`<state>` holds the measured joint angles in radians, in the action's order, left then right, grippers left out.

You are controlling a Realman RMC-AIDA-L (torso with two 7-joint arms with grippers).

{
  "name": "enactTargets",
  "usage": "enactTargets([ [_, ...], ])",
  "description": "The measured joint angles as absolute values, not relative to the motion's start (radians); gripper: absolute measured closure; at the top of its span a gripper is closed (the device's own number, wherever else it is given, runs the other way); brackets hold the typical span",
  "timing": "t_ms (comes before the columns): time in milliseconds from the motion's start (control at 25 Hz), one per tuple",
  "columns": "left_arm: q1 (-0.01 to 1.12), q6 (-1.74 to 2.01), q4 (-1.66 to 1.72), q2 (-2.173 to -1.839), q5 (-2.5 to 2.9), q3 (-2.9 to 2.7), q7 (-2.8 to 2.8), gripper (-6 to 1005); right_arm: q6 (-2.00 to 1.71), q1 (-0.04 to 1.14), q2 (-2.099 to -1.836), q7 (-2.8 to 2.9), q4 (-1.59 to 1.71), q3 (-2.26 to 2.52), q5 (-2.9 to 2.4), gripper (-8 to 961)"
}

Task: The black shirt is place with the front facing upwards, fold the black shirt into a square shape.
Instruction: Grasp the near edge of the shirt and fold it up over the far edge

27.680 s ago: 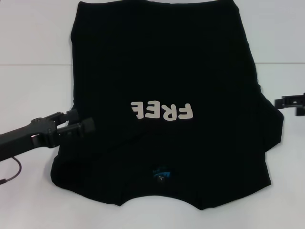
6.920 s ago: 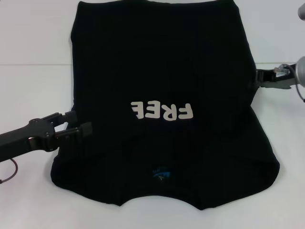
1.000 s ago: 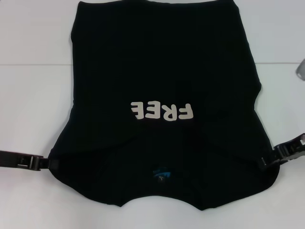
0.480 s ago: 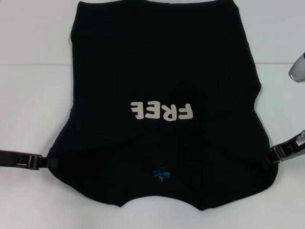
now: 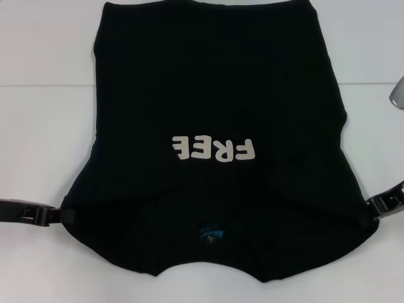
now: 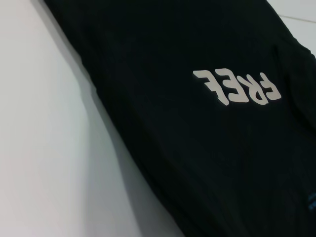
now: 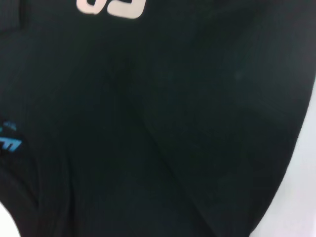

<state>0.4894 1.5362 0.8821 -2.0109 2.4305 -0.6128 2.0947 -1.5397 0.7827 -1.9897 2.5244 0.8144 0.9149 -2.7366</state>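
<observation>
Black cloth spreads flat across the white bench [image 5: 44, 50]: the black shirt [image 5: 214, 82] lies front up, lettering [image 5: 214, 148] showing, collar nearest the robot. Left gripper [image 5: 63, 216] reaches in low and level, touching the shoulder edge on its side. Right gripper [image 5: 374, 208] angles in low at the opposite edge. Both pairs of jaws are closed.
</observation>
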Motion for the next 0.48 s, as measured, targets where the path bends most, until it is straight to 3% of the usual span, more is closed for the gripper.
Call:
enactTargets([
  [160,0.491,1.588,0.862,-1.994,2.424,-0.57,2.1,974,-1.605,0.783,-1.97,2.477,0.817,0.908,-2.736,922],
  [360,0.496,1.747,0.768,-1.934,2.423,-0.452,2.104,974,-1.7,0.758,-1.945,2.396,0.817,0.902,-2.735,922],
  [480,0.482,1.83,0.741,-1.917,2.431,-0.419,2.104,974,-1.764,0.737,-1.94,2.342,0.818,0.899,-2.736,921],
])
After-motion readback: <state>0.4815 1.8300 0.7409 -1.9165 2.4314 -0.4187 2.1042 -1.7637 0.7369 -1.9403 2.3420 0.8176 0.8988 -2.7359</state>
